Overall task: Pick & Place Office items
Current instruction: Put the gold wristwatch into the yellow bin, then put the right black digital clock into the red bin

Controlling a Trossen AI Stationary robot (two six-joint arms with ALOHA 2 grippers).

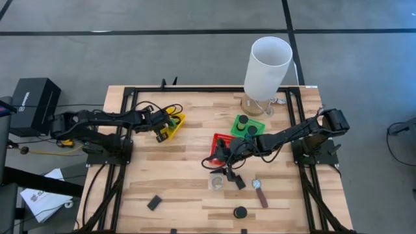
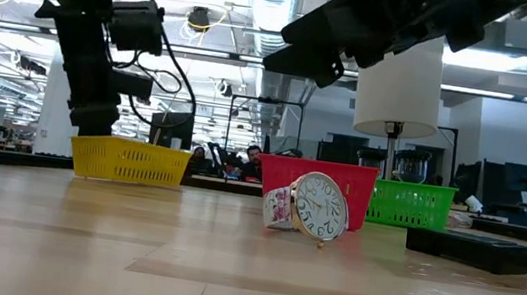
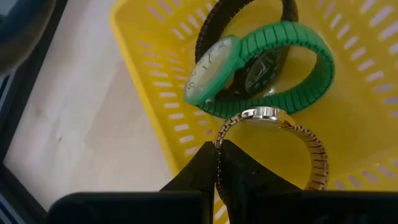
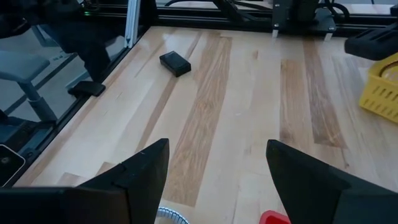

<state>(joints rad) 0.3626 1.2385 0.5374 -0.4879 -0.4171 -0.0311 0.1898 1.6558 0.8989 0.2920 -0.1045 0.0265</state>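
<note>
Pale wood tabletop [image 1: 175,175] carries 3 baskets; left pincer [image 3: 219,163] pinches a gold watch [image 3: 280,134], right pincer [image 4: 214,168] gapes.

The right gripper [image 4: 214,177] hangs over the wooden tabletop [image 4: 249,99] with its two dark fingers [image 4: 140,174] spread wide apart and nothing between them. A flat black rectangle [image 4: 175,63] lies on the wood near the tabletop's edge. A corner of the yellow basket [image 4: 382,90] shows. A red corner [image 4: 273,218] and a clear ring [image 4: 168,215] show partly below the fingers.
</note>
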